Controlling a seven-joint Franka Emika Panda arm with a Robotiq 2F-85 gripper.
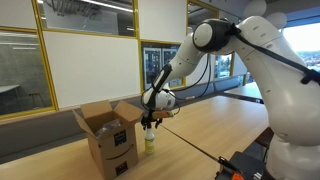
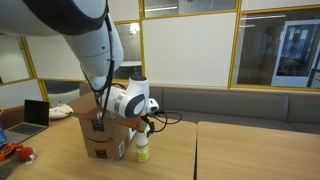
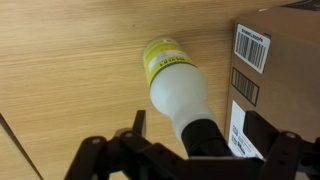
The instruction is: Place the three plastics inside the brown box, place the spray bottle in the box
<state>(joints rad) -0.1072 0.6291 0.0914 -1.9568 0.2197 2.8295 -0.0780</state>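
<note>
**Item.** The spray bottle stands upright on the bench, near one end of it. It is just beside the labelled side of the brown box and apart from it. The box is open with its flaps raised. The three plastics cannot be made out in any view, and the contents of the box are not legible.

**Tool.** The tool is directly above the bottle with its jaws spread wide, one on either side of the dark nozzle top. Nothing is gripped, and no contact with the bottle is evident.

**Step in hand (judgement).** The step is the grasp of the bottle.
- The descent should stay centred, so that the pads meet the wider body below the nozzle and not the narrow top.
- The box wall is close on one side, so the jaw on that side needs clearance. A nudge could tip the bottle.
- Closure should be gentle, as the body looks like light plastic.
- The lift should be vertical until the base clears the nearest flap, and only then cross over the opening.

**Arm pose.** In an exterior view the elbow is high. The forearm slopes down towards the box end of the bench, and the wrist points the tool straight down over the bottle.
</note>
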